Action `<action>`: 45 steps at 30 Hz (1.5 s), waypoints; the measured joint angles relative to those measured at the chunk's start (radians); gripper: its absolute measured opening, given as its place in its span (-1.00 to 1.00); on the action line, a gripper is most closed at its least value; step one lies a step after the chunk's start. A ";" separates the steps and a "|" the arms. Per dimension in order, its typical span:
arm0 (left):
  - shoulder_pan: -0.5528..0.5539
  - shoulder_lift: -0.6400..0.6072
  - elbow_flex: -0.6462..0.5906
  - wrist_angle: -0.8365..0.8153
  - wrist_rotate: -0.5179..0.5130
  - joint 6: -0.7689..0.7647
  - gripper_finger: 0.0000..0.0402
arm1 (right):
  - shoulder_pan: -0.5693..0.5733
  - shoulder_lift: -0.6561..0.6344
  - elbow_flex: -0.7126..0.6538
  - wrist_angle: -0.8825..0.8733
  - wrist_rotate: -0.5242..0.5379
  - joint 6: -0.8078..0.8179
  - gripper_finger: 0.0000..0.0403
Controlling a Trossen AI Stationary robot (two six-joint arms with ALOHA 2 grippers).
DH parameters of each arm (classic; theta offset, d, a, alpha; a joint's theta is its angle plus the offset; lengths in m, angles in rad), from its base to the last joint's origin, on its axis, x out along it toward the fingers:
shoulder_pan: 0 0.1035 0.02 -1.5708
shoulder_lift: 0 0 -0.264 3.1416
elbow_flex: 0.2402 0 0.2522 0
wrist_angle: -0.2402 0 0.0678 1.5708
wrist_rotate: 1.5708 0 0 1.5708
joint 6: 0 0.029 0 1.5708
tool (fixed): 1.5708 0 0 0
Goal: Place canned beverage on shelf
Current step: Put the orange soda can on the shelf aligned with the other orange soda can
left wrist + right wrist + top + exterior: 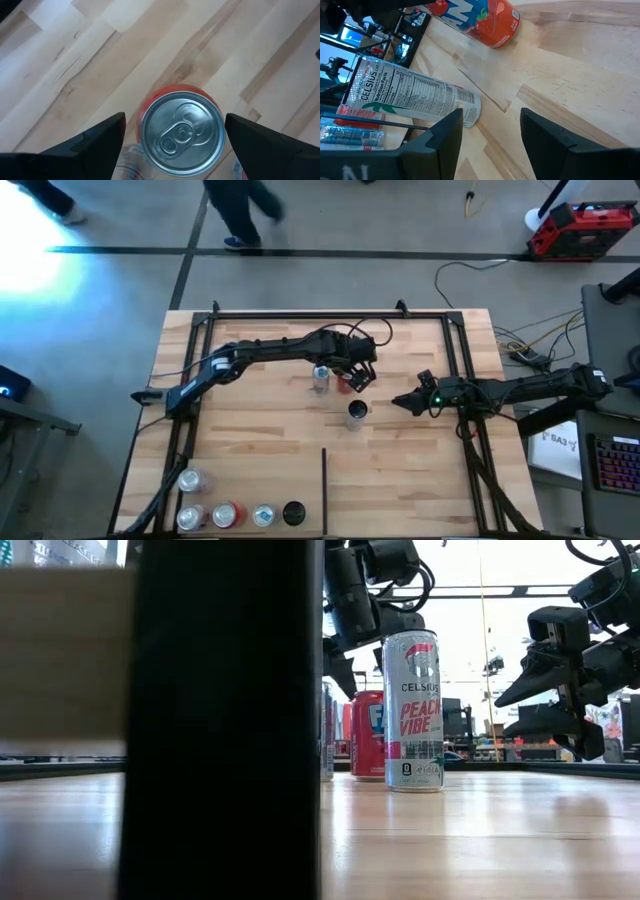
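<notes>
we read "CELSIUS PEACH VIBE" on the white can (413, 710) | right wrist view: the white can's back reads "CELSIUS" and "Nutrition Facts" | on the red can (367, 735) behind the white can, no lettering we can read

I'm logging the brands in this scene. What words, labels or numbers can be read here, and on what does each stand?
"CELSIUS", "PEACH VIBE" and "0": on the front of the tall white can, low view.
"CELSIUS" and "Nutrition Facts": on the same white can's back, right wrist view; the fine print there is too small to read.
Red can: blue-and-white lettering, only part in view, unreadable.
Cans at the shelf's front left corner: too small to read.
</notes>
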State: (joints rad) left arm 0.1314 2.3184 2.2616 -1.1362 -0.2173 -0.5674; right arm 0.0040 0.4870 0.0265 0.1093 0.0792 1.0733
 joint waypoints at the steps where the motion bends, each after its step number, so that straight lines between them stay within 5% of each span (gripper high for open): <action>1: 0.000 0.000 0.000 0.001 0.000 0.002 0.61 | 0.000 0.000 0.000 0.000 0.000 0.000 -0.09; 16: -0.001 0.029 0.001 -0.017 0.043 0.006 0.19 | 0.000 0.000 0.000 0.000 0.000 0.000 -0.09; 38: 0.014 0.034 0.034 -0.060 0.067 0.004 0.20 | 0.000 0.000 0.000 0.000 0.000 0.000 -0.09; 45: 0.014 0.034 0.047 -0.078 0.075 0.000 0.49 | 0.000 0.000 0.000 0.000 0.000 0.000 -0.09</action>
State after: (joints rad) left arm 0.1452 2.3520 2.3089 -1.2144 -0.1424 -0.5678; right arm 0.0040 0.4870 0.0265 0.1091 0.0792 1.0736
